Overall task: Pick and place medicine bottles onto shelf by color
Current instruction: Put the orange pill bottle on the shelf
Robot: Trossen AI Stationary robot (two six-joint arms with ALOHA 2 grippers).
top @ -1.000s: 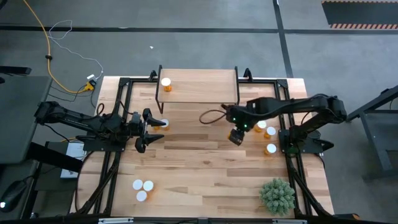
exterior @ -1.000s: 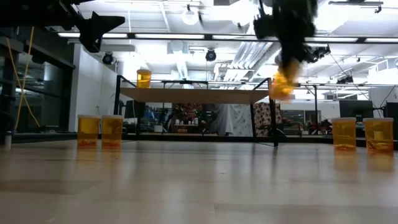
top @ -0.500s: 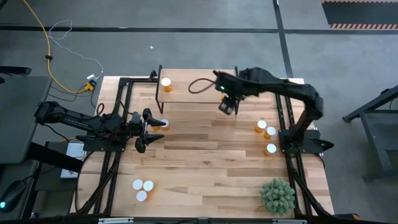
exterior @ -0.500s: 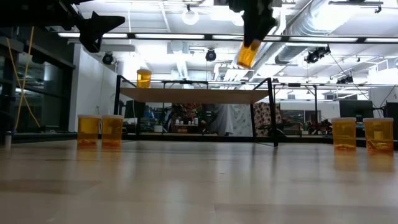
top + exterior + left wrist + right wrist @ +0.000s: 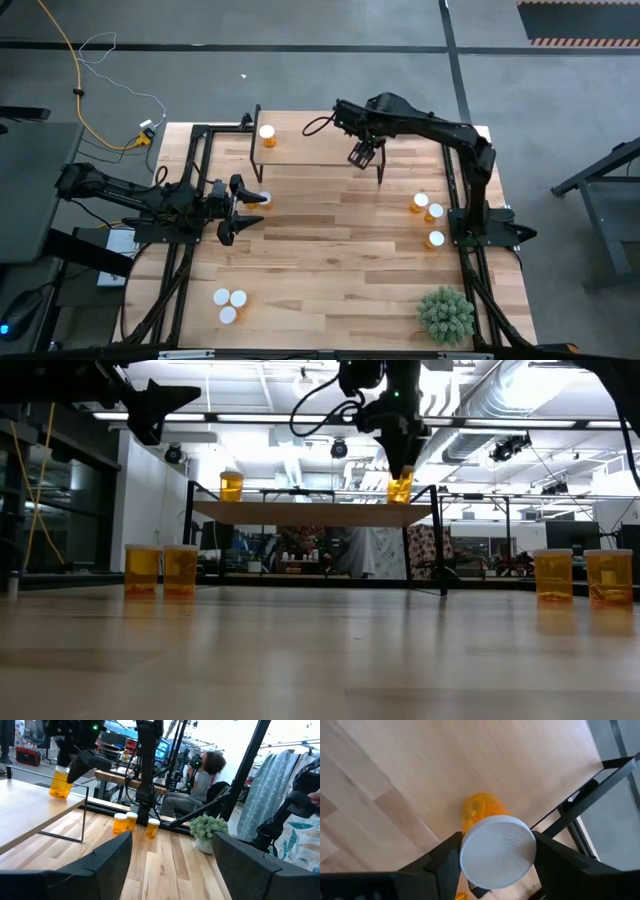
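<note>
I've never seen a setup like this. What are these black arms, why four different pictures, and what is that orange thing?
These are two robot arms at a wooden table, each ending in a two-finger gripper. One picture looks straight down, one looks level from the tabletop, and each wrist carries its own camera. The right gripper holds a small orange medicine bottle with a white cap just above the right end of a low wooden shelf, where another bottle already stands. The left gripper waits, open, at the table's left side. More bottles stand on the table, with a green plant in a corner.
</note>
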